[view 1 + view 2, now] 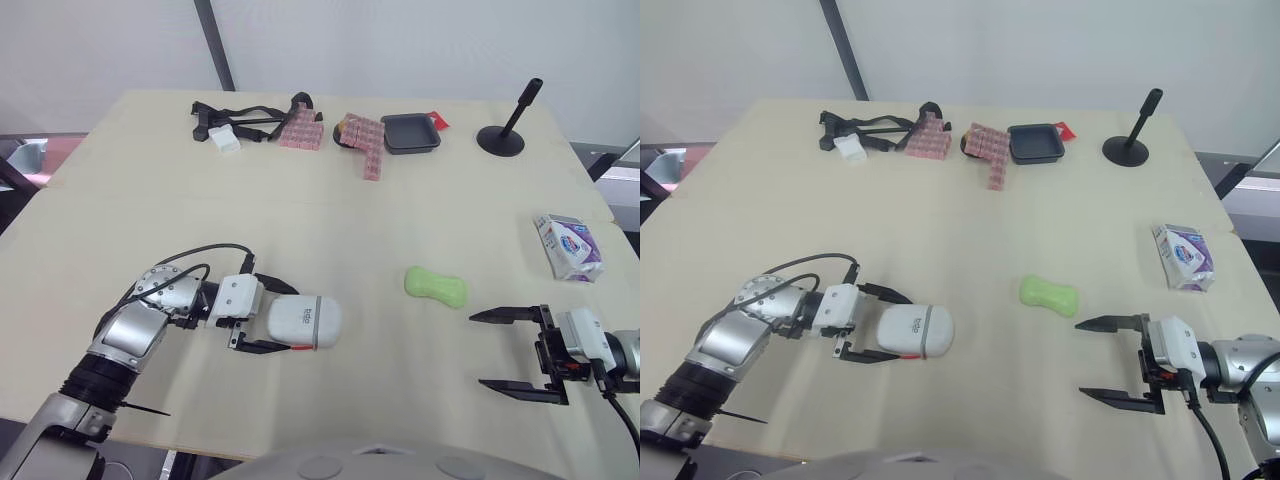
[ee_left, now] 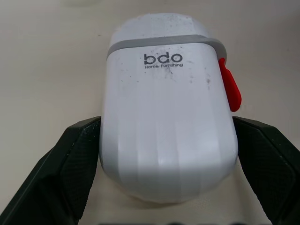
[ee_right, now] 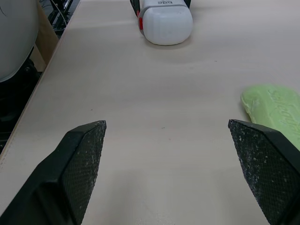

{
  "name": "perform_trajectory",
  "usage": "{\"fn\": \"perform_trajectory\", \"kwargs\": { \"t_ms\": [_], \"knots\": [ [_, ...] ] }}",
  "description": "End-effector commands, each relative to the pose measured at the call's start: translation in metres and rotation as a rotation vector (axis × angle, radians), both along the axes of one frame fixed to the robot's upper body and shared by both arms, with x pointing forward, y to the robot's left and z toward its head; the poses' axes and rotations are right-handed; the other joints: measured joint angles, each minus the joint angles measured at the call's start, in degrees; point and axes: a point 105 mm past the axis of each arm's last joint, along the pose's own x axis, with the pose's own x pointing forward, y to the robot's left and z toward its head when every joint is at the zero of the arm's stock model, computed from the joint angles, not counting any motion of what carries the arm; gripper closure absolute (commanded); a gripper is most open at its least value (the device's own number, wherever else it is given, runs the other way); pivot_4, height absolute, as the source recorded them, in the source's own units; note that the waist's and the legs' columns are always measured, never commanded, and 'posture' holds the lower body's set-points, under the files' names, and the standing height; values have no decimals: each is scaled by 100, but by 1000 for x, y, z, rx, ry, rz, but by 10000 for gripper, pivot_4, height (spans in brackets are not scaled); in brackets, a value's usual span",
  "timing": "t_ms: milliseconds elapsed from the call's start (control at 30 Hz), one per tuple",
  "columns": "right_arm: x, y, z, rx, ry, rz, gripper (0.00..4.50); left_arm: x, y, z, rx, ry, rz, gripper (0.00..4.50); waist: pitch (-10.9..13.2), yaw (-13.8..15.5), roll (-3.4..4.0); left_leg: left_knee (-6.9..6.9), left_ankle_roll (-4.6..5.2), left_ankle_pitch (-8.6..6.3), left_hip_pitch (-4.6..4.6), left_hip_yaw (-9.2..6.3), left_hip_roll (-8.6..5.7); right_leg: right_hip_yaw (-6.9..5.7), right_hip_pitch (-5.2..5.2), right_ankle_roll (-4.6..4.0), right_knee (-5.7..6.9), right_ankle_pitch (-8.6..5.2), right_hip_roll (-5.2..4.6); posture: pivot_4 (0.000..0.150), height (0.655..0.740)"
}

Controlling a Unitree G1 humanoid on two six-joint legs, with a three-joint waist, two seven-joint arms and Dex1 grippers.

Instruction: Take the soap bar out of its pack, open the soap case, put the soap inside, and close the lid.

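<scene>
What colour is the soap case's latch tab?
The tab is red on the white soap case; best in left wrist view.

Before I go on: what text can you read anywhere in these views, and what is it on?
"bdo": on the white soap case, just below the grey band.
"Home Furnishing": small line right under it, on the same case.
Soap pack: printed in blue and purple, too small to read.
Green soap bar: faint raised marks, not readable.
</scene>
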Motion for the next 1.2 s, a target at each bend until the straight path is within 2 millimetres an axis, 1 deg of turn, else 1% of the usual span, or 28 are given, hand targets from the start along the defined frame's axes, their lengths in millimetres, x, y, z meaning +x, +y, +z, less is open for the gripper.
{"fn": "perform_trajectory", "kwargs": {
  "t_ms": [33, 300, 433, 667, 700, 767, 833, 900, 1033, 1100, 1133, 1200],
  "knots": [
    [0, -4, 2, -21, -18, -2, 298, 0, -1, 5, -11, -27, -15, 0, 0, 0, 0, 0, 0, 0, 0, 0, 0, 0, 0, 0, 0, 0, 0, 1500, 7400],
    [1, -5, 1, -24, -17, -6, 298, 0, -2, 1, -17, -12, -16, 0, 0, 1, 0, 0, 0, 0, 0, 0, 0, 0, 0, 0, 0, 0, 0, 1500, 7400],
    [1, -5, 1, -25, -16, -5, 0, 1, -3, 0, -20, -32, -23, 10321, 0, 1, 0, 0, 0, 0, 0, 0, 0, 0, 0, 0, 0, 0, 0, 1500, 7400],
    [1, -6, 0, -35, -3, -10, 0, 2, -1, -1, -28, -57, -14, 10333, 0, 6, 0, 0, 0, 0, 0, 0, 0, 0, 0, 0, 0, 0, 0, 1500, 7400],
    [2, -6, 0, -44, 12, -15, 0, 3, 0, -1, -29, -62, -13, 10333, 0, 5, 0, 0, 0, 0, 0, 0, 0, 0, 0, 0, 0, 0, 0, 1500, 7400],
    [2, -7, 1, -52, 103, -41, 0, 6, 1, 2, -32, -88, -8, 10333, 0, 7, 0, 0, 0, 0, 0, 0, 0, 0, 0, 0, 0, 0, 0, 1500, 7400],
    [4, -4, 8, -27, 232, -100, 0, 11, 0, 7, -50, -137, 1, 10333, 0, 17, 1, 0, 0, 0, 0, 0, -1, 1, 0, 0, -1, 0, 0, 1500, 7400],
    [7, 4, 21, 9, 339, -137, 0, 18, -5, 14, -89, -203, 13, 10333, 1, 16, 0, -1, 1, 1, 2, -1, 0, 3, 0, 1, -1, 0, 1, 1500, 7400],
    [19, 30, 56, 145, 536, -193, 0, 28, -26, 34, -211, -320, 53, 10333, 3, 18, 1, -1, 1, 1, 6, -2, -1, 5, 4, 1, -2, 0, 0, 1500, 7400],
    [25, 47, 70, 178, 589, -196, 0, 28, -37, 40, -253, -359, 49, 10333, 3, 14, 1, -2, 0, 1, 9, -1, 1, 6, 4, 0, -1, 0, 2, 1500, 7400],
    [26, 51, 73, 179, 602, -200, 0, 28, -40, 42, -262, -368, 48, 10333, 3, 25, 1, -6, 0, 1, 9, 0, 1, 6, 4, 0, -2, 0, 3, 1500, 7400],
    [38, 63, 79, 174, 601, -241, 0, 29, -50, 48, -297, -390, 53, 10333, 3, 61, 1, -18, -1, 1, 8, 0, 2, 4, 3, 0, -10, 0, 5, 1500, 7400]
  ]
}}
